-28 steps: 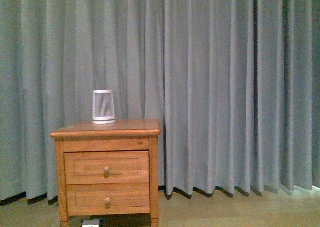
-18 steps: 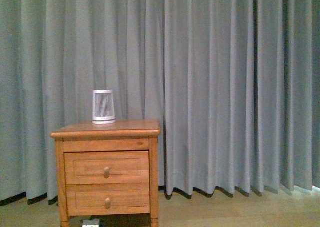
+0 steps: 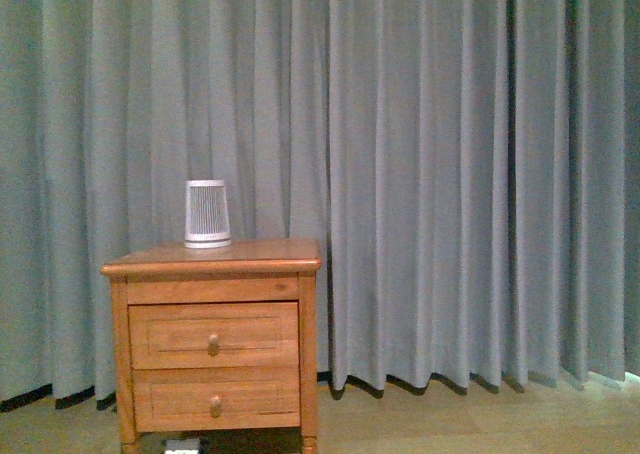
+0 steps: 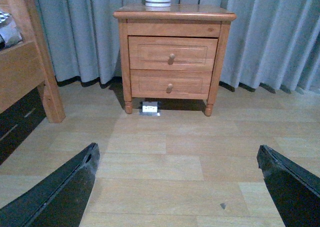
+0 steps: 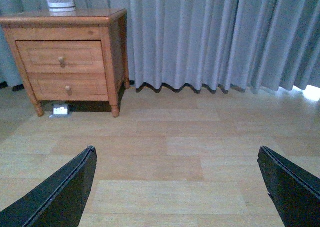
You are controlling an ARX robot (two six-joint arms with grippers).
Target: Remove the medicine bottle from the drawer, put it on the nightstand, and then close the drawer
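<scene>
The honey-brown nightstand stands at the lower left of the front view, against grey curtains. Its upper drawer is shut, with one round knob. The medicine bottle is hidden. The nightstand also shows in the left wrist view and the right wrist view. My left gripper is open and empty above the wood floor, well short of the nightstand. My right gripper is open and empty above the floor, to the right of the nightstand and far from it. Neither arm shows in the front view.
A white tapered device with dark slats stands on the nightstand top. The lower drawer is shut. A small white box lies on the floor under the nightstand. A wooden bed frame stands left of it. Grey curtains hang behind.
</scene>
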